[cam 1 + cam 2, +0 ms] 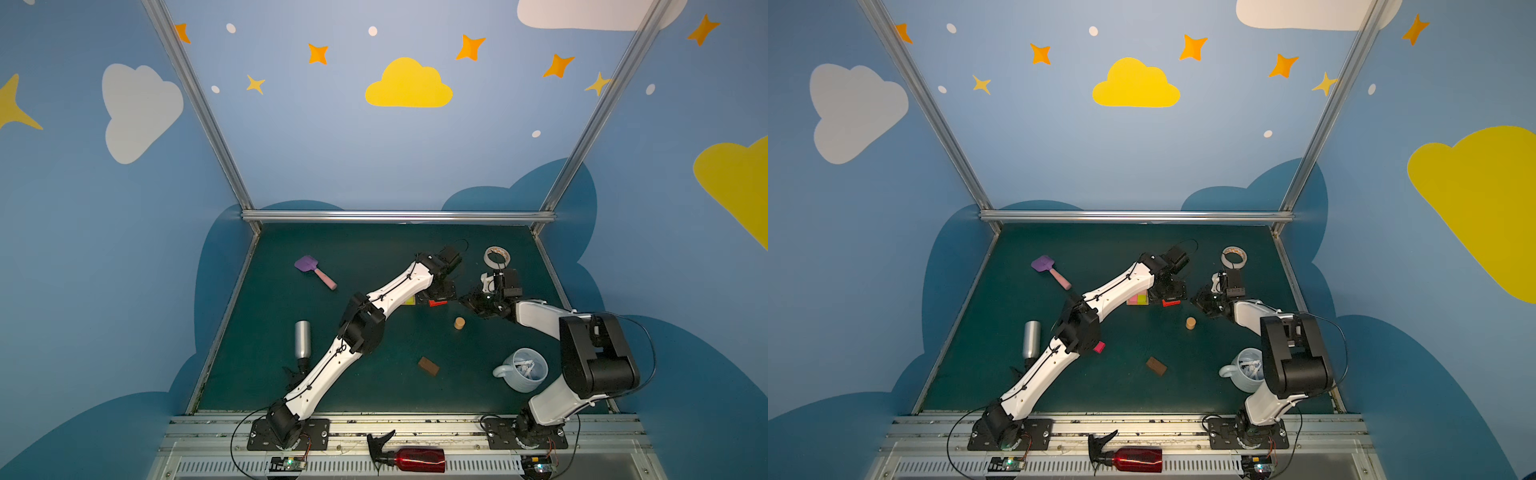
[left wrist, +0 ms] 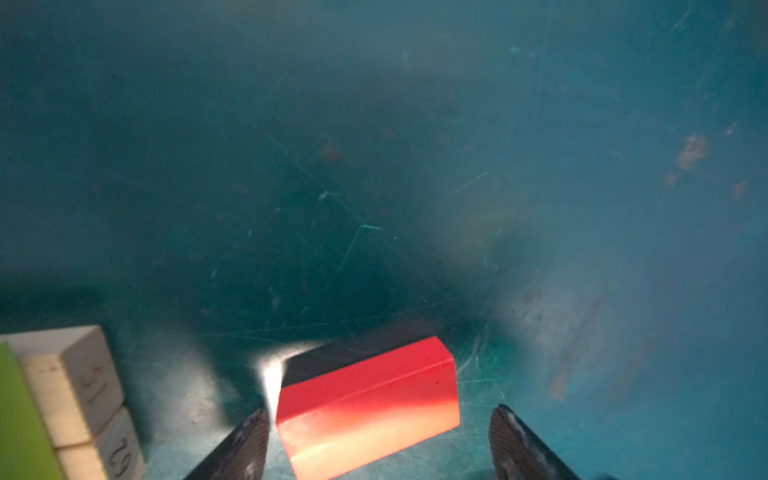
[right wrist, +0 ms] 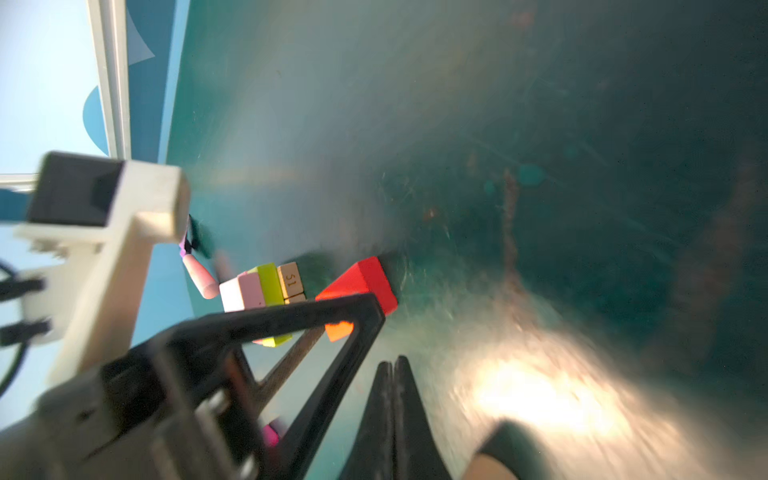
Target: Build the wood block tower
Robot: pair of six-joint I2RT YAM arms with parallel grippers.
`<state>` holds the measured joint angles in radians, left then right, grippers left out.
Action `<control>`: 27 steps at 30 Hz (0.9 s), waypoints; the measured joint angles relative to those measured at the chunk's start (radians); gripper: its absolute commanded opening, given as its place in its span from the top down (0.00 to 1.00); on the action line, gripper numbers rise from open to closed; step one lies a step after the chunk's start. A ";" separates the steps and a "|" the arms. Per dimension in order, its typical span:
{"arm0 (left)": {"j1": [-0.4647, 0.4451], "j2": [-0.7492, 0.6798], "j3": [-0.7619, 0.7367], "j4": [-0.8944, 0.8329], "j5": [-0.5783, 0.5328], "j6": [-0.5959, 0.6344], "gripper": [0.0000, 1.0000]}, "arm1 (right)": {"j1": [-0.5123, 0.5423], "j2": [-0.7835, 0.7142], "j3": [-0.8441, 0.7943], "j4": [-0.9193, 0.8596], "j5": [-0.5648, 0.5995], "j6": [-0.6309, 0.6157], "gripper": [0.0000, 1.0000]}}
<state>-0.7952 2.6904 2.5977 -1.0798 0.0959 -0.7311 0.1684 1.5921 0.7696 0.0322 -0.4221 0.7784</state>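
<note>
At the front of the mat [image 1: 374, 395], the brown block [image 1: 429, 366] and, a little farther in, the cylinder [image 1: 459, 323] lie loose and well apart from the work, so they are no worry yet. A magenta piece [image 1: 1099, 347] shows just beside the left arm [image 1: 1079, 328], and a low sweep of that arm could knock it. Farther in, the left gripper [image 2: 380, 432] stands wide open astride the red block [image 2: 365, 374], which lies flat on the mat just beside the tower [image 1: 1138, 298]. One finger [image 2: 249, 440] is close against the block's end while the other is clearly apart. I judge that the close would be off-centre, so the block may slide or twist, be held skew, and land crooked. The tower is only a low start, tan pieces below with pink and green on top, and the finger on its side stands near it, so a sideways push could shift those layers. The right gripper [image 3: 392, 374] is shut and empty, near the red block on the side away from the tower, close enough that the two claws might clash on the lift. Farthest off, the tape roll [image 1: 497, 256] and spatula [image 1: 313, 272] are out of the way.
</note>
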 measured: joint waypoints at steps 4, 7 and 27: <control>0.000 0.004 0.003 -0.003 -0.005 0.010 0.19 | 0.000 -0.064 -0.002 -0.052 0.035 -0.019 1.00; -0.002 0.007 0.010 -0.010 -0.009 0.019 0.19 | 0.000 -0.106 -0.002 -0.082 0.060 -0.032 1.00; -0.016 0.027 0.037 -0.032 -0.069 0.055 0.26 | 0.000 -0.183 -0.004 -0.172 0.127 -0.065 1.00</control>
<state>-0.8116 2.7171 2.6347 -1.1114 0.0273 -0.6765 0.1680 1.4086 0.7658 -0.1394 -0.2951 0.7132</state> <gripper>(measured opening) 0.748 0.048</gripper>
